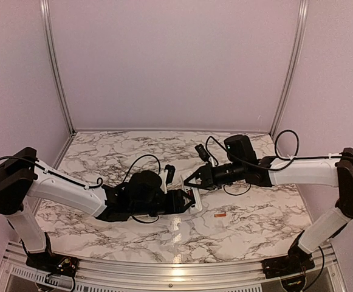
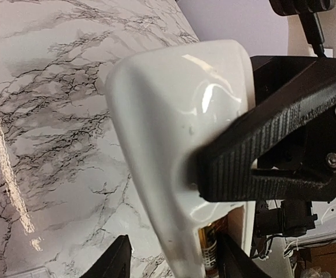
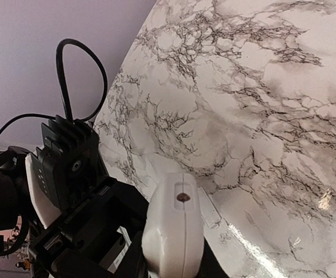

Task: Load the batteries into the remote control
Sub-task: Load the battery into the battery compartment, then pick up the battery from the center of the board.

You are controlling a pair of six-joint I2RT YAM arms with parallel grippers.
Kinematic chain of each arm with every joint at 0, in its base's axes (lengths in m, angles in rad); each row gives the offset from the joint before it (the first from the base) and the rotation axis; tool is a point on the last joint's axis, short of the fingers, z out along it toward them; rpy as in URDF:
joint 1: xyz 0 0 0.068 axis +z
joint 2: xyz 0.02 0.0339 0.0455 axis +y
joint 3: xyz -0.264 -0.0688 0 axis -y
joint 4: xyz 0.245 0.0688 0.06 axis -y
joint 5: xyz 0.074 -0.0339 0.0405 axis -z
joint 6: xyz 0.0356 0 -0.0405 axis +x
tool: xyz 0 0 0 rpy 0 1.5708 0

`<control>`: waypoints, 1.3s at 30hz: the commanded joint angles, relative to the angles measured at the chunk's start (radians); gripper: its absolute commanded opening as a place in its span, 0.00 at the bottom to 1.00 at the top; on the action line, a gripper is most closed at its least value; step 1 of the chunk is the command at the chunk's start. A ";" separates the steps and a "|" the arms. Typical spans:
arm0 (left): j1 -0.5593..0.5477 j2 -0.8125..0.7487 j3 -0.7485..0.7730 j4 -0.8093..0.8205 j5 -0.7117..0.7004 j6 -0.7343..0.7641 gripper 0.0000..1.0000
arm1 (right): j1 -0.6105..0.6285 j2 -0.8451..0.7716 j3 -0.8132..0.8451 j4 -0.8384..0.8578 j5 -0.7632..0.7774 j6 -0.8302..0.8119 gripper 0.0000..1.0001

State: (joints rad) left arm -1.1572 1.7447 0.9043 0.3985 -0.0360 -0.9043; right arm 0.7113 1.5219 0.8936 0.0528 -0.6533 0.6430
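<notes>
The white remote control is held up off the marble table, its back with the battery recess showing. One coppery battery sits in the recess. My right gripper is shut on the remote's top end; one of its black fingers lies across the remote's back. My left gripper straddles the remote's lower part with its jaws apart, and table shows between one finger and the remote. The second battery lies on the table. In the top view both grippers meet at the remote.
A small white cover piece lies flat on the table just beside the remote's end. Pale walls with metal rails close in the table at the back and sides. Cables loop over both arms.
</notes>
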 commanded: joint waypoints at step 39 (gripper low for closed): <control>-0.028 0.474 0.710 -0.599 0.156 1.110 0.69 | -0.654 -0.410 -0.339 0.142 -0.268 -0.035 0.00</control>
State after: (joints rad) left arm -1.1851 2.1586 1.5108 -0.0921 0.1307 0.1234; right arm 0.0734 1.1465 0.5629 0.1482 -0.8799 0.5972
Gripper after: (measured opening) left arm 0.708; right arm 0.195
